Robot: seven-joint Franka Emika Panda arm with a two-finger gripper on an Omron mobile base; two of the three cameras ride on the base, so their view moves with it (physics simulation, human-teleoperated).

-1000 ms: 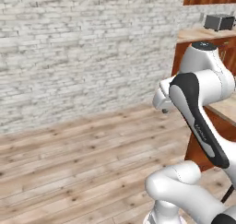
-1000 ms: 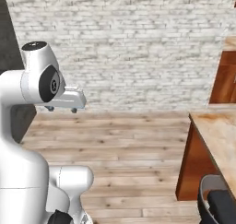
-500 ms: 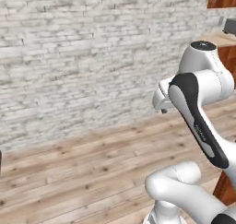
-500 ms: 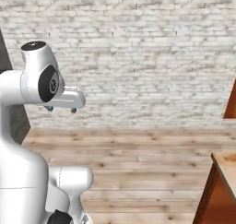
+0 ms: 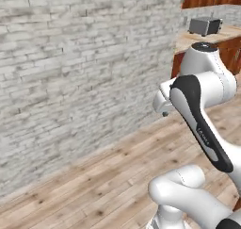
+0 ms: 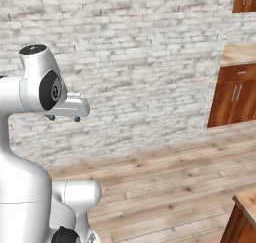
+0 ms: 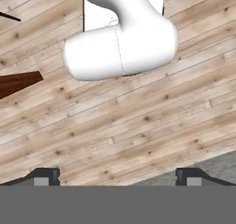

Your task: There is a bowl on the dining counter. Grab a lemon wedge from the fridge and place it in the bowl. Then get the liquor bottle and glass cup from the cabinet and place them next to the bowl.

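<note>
Brick wall (image 5: 70, 72) and plank floor (image 7: 138, 126) ahead; the gripper (image 7: 117, 174) hangs empty, fingers spread wide over bare boards. No fridge or bowl near it. Wood cabinets (image 6: 232, 94) stand off to its side, so a careless swing of the base could clip them.

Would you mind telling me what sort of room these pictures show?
Most likely a home kitchen: reddish wood cabinets under a stone counter, a toaster-like appliance on it, a whitewashed brick wall.
</note>
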